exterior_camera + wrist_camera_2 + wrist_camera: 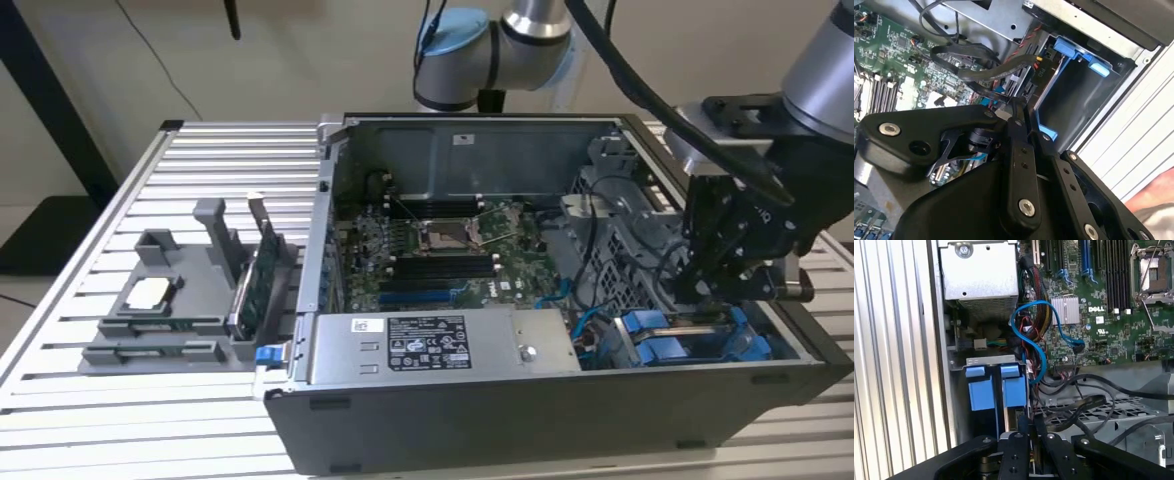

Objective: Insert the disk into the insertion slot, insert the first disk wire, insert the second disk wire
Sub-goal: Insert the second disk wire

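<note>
In the exterior view my gripper (707, 292) reaches down into the drive cage at the right front of the open computer case (534, 400). The disk's blue carrier (1015, 389) sits in the insertion slot (991, 361), beside a second blue carrier front (979, 390). In both wrist views the black fingers (1021, 432) lie close together just behind the disk. A black disk wire (1089, 403) runs up to their tips, and they look shut on its end. In the second wrist view my gripper (1016, 106) is next to the blue carrier (1074, 52).
Loose black cables (961, 57) and a blue data cable (1040, 337) crowd the space between cage and motherboard (441, 250). The power supply (441, 345) lies along the case front. A grey holder tray (167, 310) with an upright card (260, 270) stands on the ribbed table (200, 160) at the exterior view's left.
</note>
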Controlling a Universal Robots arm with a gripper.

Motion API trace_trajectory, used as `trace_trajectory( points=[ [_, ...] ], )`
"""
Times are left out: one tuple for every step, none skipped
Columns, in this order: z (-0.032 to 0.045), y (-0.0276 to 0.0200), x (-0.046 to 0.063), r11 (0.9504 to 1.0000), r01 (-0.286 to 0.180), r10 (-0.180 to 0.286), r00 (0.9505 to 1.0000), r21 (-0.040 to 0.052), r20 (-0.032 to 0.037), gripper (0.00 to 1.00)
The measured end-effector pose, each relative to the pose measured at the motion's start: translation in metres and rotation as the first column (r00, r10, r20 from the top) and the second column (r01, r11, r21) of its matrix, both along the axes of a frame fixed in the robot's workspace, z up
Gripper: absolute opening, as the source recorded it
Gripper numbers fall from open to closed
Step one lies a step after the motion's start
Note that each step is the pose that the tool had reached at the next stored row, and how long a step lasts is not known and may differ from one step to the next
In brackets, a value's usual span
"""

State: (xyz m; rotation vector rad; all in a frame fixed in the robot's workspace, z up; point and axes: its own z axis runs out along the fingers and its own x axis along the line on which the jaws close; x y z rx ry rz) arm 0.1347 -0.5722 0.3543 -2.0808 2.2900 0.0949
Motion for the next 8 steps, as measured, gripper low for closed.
trace_trajectory(
  points=[
    [-0.0010, -0.0004, 0.0006, 1.0000, 0.000, 0.000, 1.0000, -0.0002, 0.0001, 0.16],
    [-0.0019, -0.0008, 0.0009, 1.0000, 0.000, 0.000, 1.0000, -0.0003, 0.0002, 0.16],
    [-0.0031, -0.0012, 0.0011, 1.0000, 0.000, 0.000, 1.0000, -0.0001, 0.0003, 0.16],
    [-0.0061, -0.0016, 0.0024, 1.0000, 0.000, 0.000, 1.0000, -0.0007, 0.0013, 0.16],
    [-0.0077, -0.0017, 0.0040, 1.0000, 0.000, 0.000, 1.0000, -0.0009, 0.0020, 0.16],
    [-0.0081, -0.0017, 0.0045, 1.0000, -0.001, 0.001, 1.0000, -0.0009, 0.0024, 0.16],
    [-0.0086, -0.0017, 0.0052, 1.0000, -0.001, 0.001, 1.0000, -0.0009, 0.0027, 0.16],
    [-0.0089, -0.0017, 0.0060, 1.0000, -0.002, 0.002, 1.0000, -0.0010, 0.0029, 0.16]
  ],
)
